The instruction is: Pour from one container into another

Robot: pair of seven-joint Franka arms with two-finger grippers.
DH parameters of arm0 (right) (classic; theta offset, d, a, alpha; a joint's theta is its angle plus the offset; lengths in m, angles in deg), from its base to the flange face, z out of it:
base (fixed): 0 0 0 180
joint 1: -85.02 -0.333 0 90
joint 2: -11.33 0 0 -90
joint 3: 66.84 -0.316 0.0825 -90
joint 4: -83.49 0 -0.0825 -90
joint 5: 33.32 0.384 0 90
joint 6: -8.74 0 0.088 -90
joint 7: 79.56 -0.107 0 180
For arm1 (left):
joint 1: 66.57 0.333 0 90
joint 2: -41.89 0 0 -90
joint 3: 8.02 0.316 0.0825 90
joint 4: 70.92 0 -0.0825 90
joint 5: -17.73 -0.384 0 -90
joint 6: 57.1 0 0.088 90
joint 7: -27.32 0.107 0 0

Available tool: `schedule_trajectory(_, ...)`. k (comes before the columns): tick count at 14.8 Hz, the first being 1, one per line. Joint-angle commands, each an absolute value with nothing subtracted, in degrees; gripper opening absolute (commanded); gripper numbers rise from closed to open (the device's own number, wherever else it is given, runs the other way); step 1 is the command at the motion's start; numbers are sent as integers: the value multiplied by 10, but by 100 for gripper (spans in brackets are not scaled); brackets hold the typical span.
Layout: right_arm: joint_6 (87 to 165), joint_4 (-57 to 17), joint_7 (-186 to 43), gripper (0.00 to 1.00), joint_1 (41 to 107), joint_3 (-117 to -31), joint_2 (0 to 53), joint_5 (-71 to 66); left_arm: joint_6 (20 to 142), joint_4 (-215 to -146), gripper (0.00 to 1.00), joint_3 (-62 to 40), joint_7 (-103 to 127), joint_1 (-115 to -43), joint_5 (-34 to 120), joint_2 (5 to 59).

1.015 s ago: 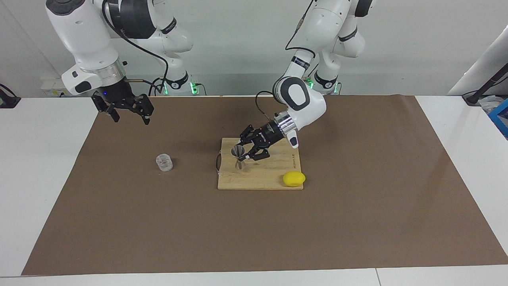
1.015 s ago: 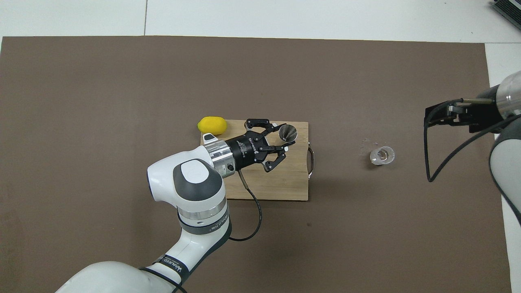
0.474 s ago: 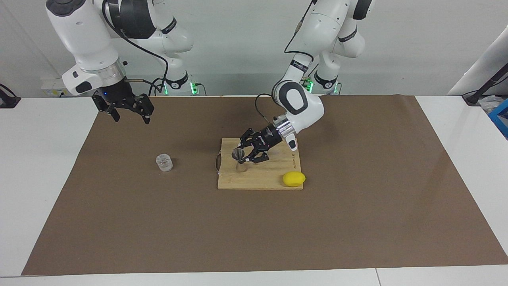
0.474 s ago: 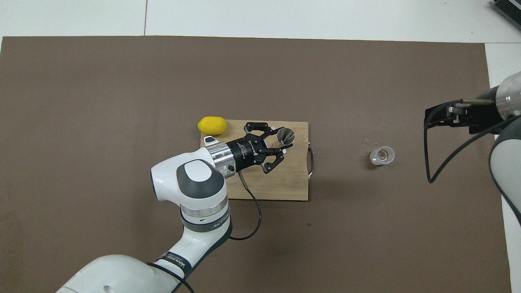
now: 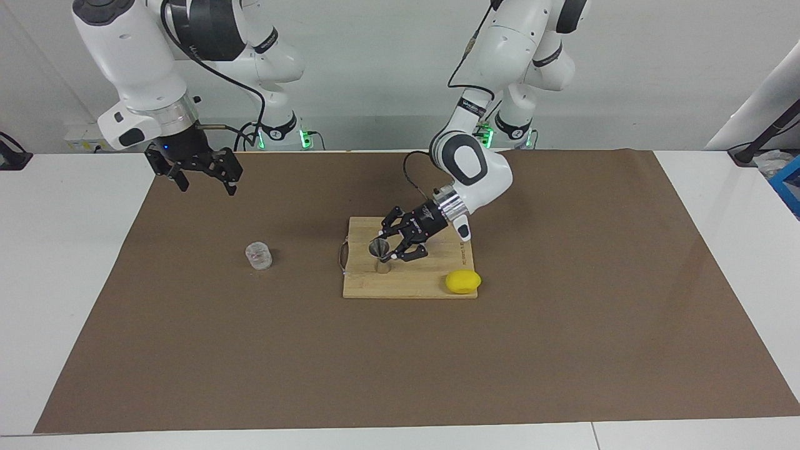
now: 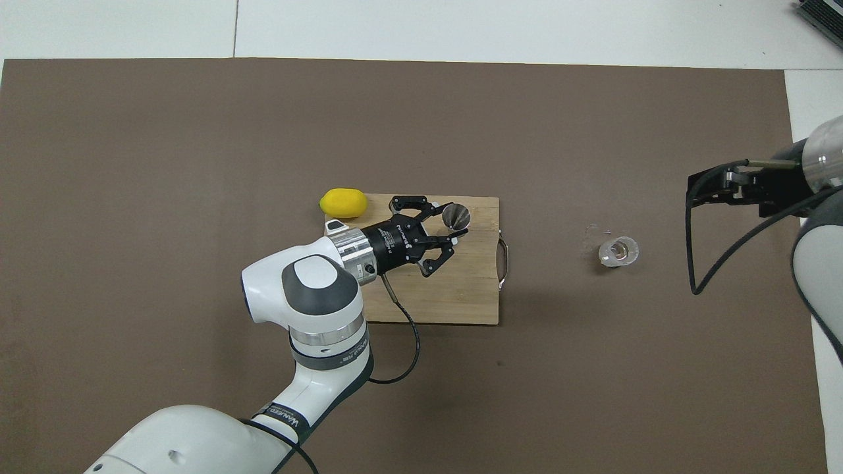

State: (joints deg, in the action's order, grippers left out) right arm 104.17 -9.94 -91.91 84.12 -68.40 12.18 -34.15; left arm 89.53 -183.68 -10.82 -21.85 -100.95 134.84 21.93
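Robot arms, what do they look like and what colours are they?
Both arms are glossy white with rounded joints, dark grey patches and silver wrist rings. Each ends in a black two-finger end effector, left and right. Black cables loop along them, and green lights glow at their bases.

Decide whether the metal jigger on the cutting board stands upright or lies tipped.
Upright: the jigger stands on its lower cone on the cutting board, its upper cone opening upward.

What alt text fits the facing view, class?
The left tool is at the waist of a jigger standing on a wooden board, beside a lemon. A glass stands on the brown mat; the right tool waits, raised.
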Motion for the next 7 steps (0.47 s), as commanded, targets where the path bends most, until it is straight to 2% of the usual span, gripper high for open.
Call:
schedule_trajectory(1,1045,-103,-972,100,845,-687,120,-324,887,-1836,100,-98,-215,-1015,1362,215)
schedule_trajectory(5,1059,-113,-1083,100,845,-687,127,-310,887,-1849,100,-96,-215,-1030,1358,226)
schedule_trajectory(7,1078,-132,-1157,100,850,-686,128,-285,888,-1869,100,-96,-215,-1033,1355,254)
